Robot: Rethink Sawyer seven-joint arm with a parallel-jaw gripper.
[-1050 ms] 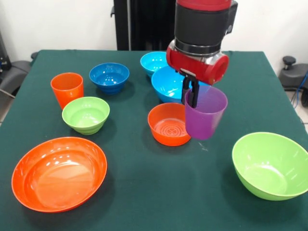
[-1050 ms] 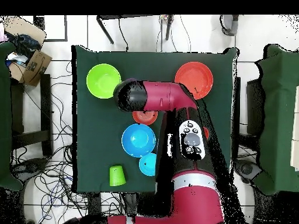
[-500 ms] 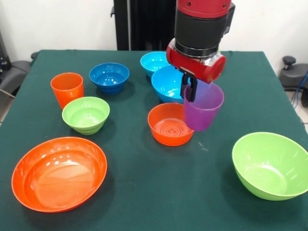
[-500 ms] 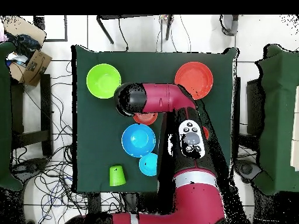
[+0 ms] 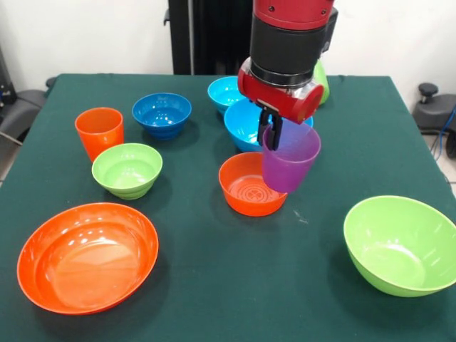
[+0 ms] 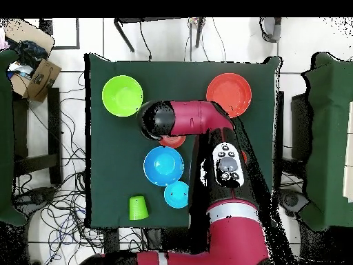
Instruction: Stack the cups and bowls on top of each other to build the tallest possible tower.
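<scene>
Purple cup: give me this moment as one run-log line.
gripper: shut on purple cup rim | cup: lifted, tilted, above small orange bowl's right edge | tower: not started

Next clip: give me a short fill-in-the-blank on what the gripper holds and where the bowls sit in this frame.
1. The gripper is shut on the rim of the ____ cup.
2. That cup hangs beside the small ____ bowl.
3. The orange cup stands upright behind the small ____ bowl.

Missing words: purple; orange; green
</scene>
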